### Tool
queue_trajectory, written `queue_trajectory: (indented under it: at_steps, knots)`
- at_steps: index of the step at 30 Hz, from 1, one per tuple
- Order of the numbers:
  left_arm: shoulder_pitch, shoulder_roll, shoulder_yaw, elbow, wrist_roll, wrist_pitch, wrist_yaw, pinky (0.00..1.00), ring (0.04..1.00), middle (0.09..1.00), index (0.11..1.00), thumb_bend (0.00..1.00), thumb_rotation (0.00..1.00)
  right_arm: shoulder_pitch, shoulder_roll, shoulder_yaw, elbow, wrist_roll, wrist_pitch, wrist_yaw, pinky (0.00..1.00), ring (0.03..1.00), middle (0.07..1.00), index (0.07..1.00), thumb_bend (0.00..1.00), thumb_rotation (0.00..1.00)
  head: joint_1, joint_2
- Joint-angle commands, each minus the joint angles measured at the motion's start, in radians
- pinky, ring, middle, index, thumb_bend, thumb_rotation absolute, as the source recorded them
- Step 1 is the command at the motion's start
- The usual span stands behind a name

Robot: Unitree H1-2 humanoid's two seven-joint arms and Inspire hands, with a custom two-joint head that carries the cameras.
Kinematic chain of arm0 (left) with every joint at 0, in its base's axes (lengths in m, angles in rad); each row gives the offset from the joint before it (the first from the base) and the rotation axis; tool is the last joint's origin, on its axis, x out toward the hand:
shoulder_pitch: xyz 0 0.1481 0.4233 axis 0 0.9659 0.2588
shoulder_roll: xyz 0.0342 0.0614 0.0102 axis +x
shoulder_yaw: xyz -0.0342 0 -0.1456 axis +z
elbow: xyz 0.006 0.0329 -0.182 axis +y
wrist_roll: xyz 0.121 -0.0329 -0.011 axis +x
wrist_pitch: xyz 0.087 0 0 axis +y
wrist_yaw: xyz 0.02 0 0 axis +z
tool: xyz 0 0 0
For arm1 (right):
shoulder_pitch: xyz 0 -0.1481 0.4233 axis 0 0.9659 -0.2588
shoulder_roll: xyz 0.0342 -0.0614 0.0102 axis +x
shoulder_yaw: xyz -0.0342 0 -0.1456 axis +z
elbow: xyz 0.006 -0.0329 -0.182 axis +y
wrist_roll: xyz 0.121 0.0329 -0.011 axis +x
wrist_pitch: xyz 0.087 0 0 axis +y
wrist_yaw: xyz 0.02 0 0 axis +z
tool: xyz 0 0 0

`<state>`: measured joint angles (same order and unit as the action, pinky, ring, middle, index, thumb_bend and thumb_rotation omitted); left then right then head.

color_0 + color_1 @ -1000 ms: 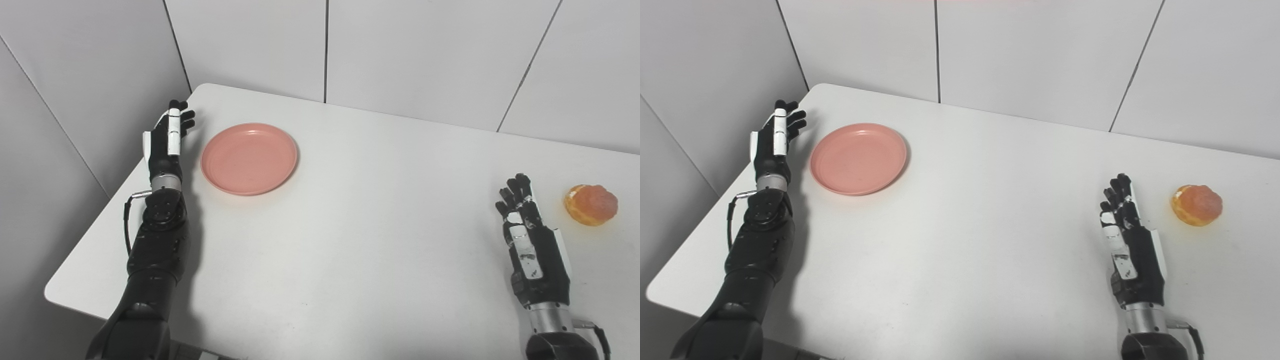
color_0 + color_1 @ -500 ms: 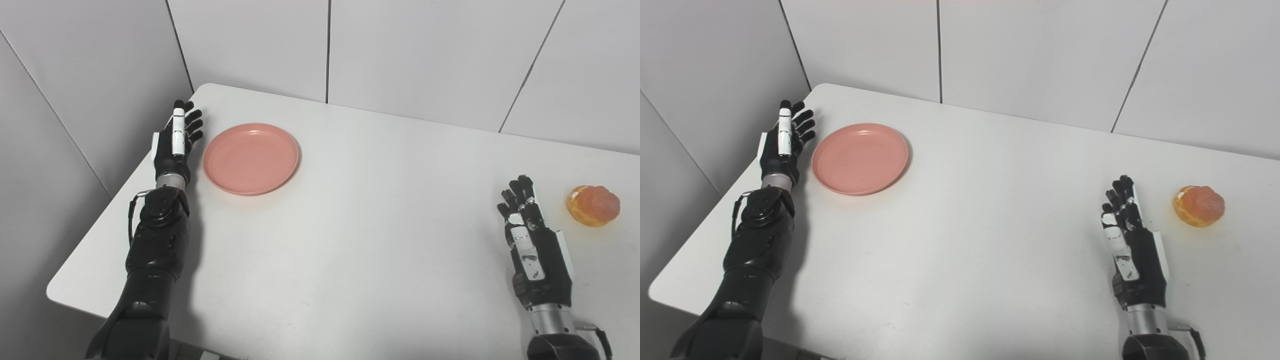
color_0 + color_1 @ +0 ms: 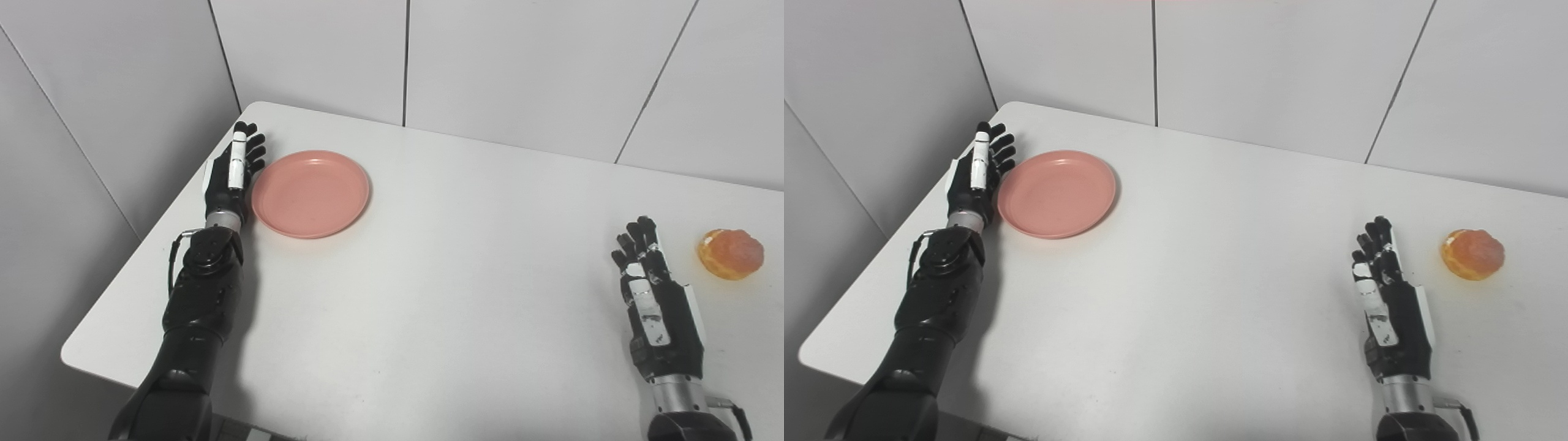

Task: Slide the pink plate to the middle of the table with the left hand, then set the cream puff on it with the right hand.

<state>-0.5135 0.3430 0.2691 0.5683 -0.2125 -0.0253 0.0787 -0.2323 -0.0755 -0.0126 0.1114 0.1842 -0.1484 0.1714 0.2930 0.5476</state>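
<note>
The pink plate (image 3: 310,193) lies empty at the far left of the white table (image 3: 441,257). My left hand (image 3: 233,174) is open, held on edge with fingers straight, right against the plate's left rim. The cream puff (image 3: 731,254), orange-brown and glazed, sits at the right side of the table. My right hand (image 3: 652,300) is open and empty, resting on the table to the left of the puff with a gap between them.
Grey wall panels (image 3: 490,61) stand close behind the table and along its left side. The table's left edge (image 3: 153,233) runs just beside my left arm. A wide bare stretch of tabletop lies between the plate and my right hand.
My left hand has moved right, closing the gap until it meets the plate's left rim. The camera view has shifted slightly. The right hand and the puff have stayed put.
</note>
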Motion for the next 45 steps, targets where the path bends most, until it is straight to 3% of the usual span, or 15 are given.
queue_trajectory:
  at_steps: [1,7,11,17,26,35,39,43,45]
  knots:
    - [-0.014,-0.014,-0.038,-0.015,0.009,0.043,-0.053,0.86,0.865,0.857,0.829,0.59,1.0,-0.001,0.006,-0.006,-0.015,0.002,-0.003,-0.006,1.0,1.0,1.0,1.0,0.61,0.73,0.001,0.002]
    - [-0.008,-0.031,-0.063,-0.048,-0.01,0.052,-0.086,0.87,0.88,0.867,0.846,0.59,1.0,0.0,0.006,-0.004,-0.008,0.01,-0.01,-0.004,1.0,1.0,1.0,1.0,0.6,0.73,0.001,0.001]
    - [-0.001,-0.044,-0.084,-0.098,-0.018,0.126,-0.115,0.87,0.889,0.876,0.86,0.6,1.0,-0.003,0.009,-0.005,-0.007,0.007,-0.012,-0.009,1.0,1.0,1.0,1.0,0.61,0.71,-0.001,0.001]
    - [0.008,-0.075,-0.119,-0.163,-0.008,0.169,-0.141,0.87,0.891,0.873,0.858,0.6,1.0,-0.005,0.004,-0.003,-0.005,-0.023,-0.03,-0.019,1.0,1.0,1.0,1.0,0.6,0.73,-0.011,0.005]
    - [0.03,-0.2,-0.131,-0.279,-0.039,0.239,-0.116,0.88,0.885,0.873,0.86,0.57,1.0,-0.005,0.003,-0.01,-0.006,-0.032,-0.034,-0.025,1.0,1.0,1.0,1.0,0.61,0.74,-0.021,0.014]
    - [0.075,-0.279,-0.185,-0.377,-0.057,0.308,-0.141,0.9,0.903,0.895,0.882,0.56,1.0,-0.008,-0.003,-0.018,-0.01,-0.045,-0.034,-0.042,1.0,1.0,1.0,1.0,0.67,0.76,-0.072,0.039]
    - [0.104,-0.321,-0.231,-0.409,-0.023,0.292,-0.133,0.89,0.891,0.887,0.876,0.55,1.0,-0.011,0.0,-0.02,-0.035,-0.047,-0.008,-0.05,1.0,1.0,1.0,1.0,0.67,0.76,-0.107,0.051]
    - [0.131,-0.373,-0.245,-0.448,0.003,0.285,-0.1,0.88,0.883,0.871,0.852,0.56,1.0,-0.016,0.01,-0.022,-0.057,-0.045,0.015,-0.067,1.0,1.0,1.0,1.0,0.67,0.77,-0.183,0.072]
    - [0.144,-0.375,-0.26,-0.47,0.009,0.292,-0.117,0.89,0.896,0.88,0.863,0.56,1.0,-0.021,0.019,-0.025,-0.06,-0.053,0.01,-0.083,1.0,1.0,1.0,1.0,0.67,0.77,-0.234,0.08]
